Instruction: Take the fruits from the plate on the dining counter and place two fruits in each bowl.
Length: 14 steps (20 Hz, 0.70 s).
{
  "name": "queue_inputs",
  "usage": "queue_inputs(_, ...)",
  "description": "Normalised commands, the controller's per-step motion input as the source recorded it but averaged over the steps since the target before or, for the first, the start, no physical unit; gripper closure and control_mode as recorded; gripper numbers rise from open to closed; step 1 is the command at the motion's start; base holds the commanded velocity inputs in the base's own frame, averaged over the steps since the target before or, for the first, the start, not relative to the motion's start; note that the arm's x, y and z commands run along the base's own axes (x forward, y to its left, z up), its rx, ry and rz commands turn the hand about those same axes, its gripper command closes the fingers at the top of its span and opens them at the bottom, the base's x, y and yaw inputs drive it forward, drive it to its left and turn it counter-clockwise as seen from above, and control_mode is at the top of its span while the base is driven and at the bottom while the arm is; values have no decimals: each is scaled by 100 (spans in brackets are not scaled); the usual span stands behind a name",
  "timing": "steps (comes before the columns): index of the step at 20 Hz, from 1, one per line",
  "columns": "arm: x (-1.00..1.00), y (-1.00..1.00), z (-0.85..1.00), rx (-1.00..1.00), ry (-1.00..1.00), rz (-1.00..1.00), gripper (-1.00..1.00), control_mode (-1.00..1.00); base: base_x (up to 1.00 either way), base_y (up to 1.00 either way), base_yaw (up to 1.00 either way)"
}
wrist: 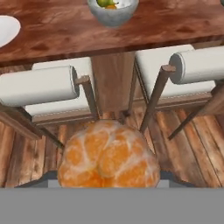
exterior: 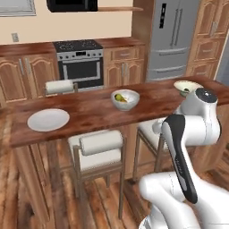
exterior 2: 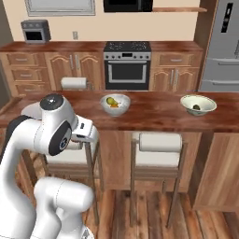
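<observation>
The dining counter (exterior: 89,118) runs left to right, its right end cut off. The empty plate (exterior: 48,120) lies near its left end. The gripper (wrist: 109,181) pinches the orange (wrist: 108,158), which hides its fingertips, in front of the counter above the stools.

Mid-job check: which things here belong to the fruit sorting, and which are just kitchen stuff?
Job: orange in the pincer; plate; two bowls; dining counter.
Not job: stools; stove; fridge.
</observation>
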Motion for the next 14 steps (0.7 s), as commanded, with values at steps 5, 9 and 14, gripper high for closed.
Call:
queue_inputs(5,0,0,0,0,0,0,100,100,-3,-100,8)
queue_inputs(9,0,0,0,0,0,0,100,100,1,-100,16)
queue_inputs(14,0,0,0,0,0,0,100,100,13,-100,24)
